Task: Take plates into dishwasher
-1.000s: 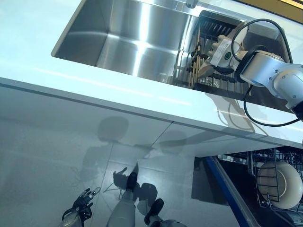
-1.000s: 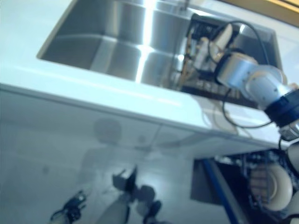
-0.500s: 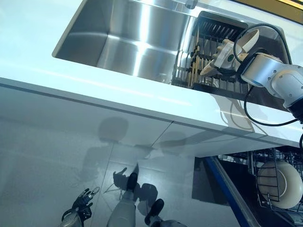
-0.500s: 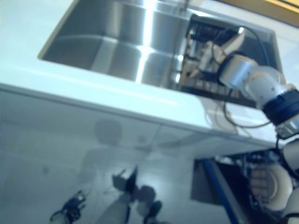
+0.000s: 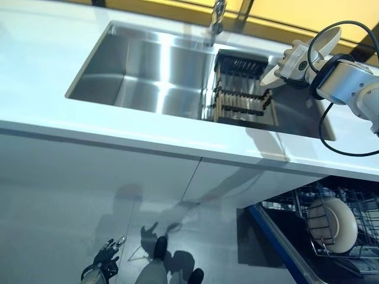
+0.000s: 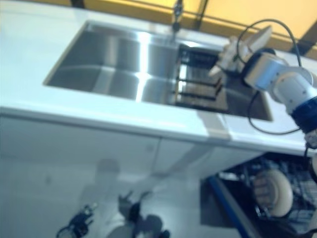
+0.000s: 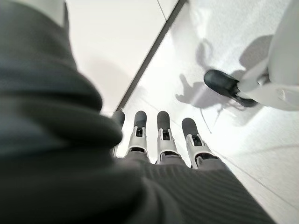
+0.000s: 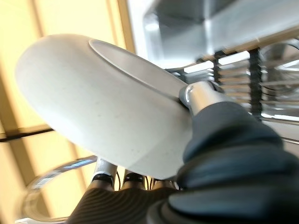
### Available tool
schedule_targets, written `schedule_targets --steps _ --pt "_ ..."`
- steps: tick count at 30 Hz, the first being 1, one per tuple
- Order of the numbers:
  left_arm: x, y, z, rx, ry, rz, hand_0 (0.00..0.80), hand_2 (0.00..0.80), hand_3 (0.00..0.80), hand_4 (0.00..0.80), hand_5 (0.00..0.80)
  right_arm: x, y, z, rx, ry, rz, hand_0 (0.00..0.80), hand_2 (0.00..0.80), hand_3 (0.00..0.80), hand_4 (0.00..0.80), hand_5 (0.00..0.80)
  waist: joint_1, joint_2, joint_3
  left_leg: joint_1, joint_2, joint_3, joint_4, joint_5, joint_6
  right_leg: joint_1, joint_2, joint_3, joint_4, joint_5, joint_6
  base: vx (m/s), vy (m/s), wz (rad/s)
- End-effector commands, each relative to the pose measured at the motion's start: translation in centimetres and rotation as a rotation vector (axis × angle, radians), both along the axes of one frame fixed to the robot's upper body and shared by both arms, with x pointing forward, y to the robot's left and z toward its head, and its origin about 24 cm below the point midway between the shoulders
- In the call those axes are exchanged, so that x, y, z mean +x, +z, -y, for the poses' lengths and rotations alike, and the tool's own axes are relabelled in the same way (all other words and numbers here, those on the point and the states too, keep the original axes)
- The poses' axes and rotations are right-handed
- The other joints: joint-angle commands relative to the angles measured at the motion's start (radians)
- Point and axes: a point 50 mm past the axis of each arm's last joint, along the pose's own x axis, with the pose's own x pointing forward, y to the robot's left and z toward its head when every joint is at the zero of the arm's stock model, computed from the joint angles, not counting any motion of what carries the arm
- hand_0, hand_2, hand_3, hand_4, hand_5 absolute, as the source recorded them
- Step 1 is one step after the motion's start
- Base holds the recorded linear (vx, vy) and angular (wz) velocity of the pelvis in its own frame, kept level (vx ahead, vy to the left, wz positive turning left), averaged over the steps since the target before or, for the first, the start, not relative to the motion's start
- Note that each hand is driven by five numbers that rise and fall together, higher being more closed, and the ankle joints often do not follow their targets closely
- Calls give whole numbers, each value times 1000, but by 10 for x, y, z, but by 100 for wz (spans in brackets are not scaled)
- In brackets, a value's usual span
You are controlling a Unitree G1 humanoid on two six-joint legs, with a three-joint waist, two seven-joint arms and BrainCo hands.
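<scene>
Right hand (image 5: pixel 294 57) gripped plate (image 8: pixel 98 102), held above drying rack (image 5: pixel 241 97) in sink (image 5: pixel 148 71). Left hand (image 7: pixel 161 140) hung idle, fingers straight. Transfer step; next likely: carry down to dishwasher rack (image 5: pixel 331 220), slot beside racked plate (image 5: pixel 333 218).

Steel sink (image 5: pixel 148 77), faucet (image 5: pixel 217 16), white countertop (image 5: pixel 47 112), grey floor (image 5: pixel 59 225).

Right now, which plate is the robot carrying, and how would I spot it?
Find the steel sink and the dark rack in it. Just above hangs the right hand, gripping a pale plate. The other plate stands in the dishwasher basket below.
</scene>
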Motion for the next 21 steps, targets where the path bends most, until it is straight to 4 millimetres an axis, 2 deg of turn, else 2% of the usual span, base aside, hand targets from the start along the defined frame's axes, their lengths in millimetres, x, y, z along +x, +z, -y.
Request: schedule_targets --steps 1,6,8,16,21 --pt "-22 -10 1 23 -2 -61 0 0 0 0 0 -15 42 25 164 -48 155 800 800 800 800 800 -16 -4 -122 116 -35 21 -3 -212 35 -16 27 31 2 6 50 60 14 -22" --pt "-29 -12 1 25 -13 -85 0 0 0 0 0 -28 59 43 463 36 249 800 800 800 800 800 -34 3 -156 138 -35 46 -3 -217 39 -6 26 41 2 8 51 29 3 -13" --pt "-31 -13 0 28 -21 -90 0 0 0 0 0 -35 64 57 580 48 291 800 800 800 800 800 -46 9 -172 143 -34 54 -3 -222 40 -6 27 52 2 6 53 25 -22 -14" --pt "-34 -10 -8 26 -46 -79 0 0 0 0 0 -59 64 114 906 0 392 800 800 800 800 800 -75 30 -184 172 -29 94 -3 -243 47 5 27 77 2 7 61 0 -26 -14" --pt "-35 -11 -7 17 -67 -79 0 0 0 0 0 -70 54 145 1108 -27 430 800 800 800 800 800 -93 45 -189 195 -23 103 -3 -260 45 19 27 94 2 6 68 11 -37 -14"
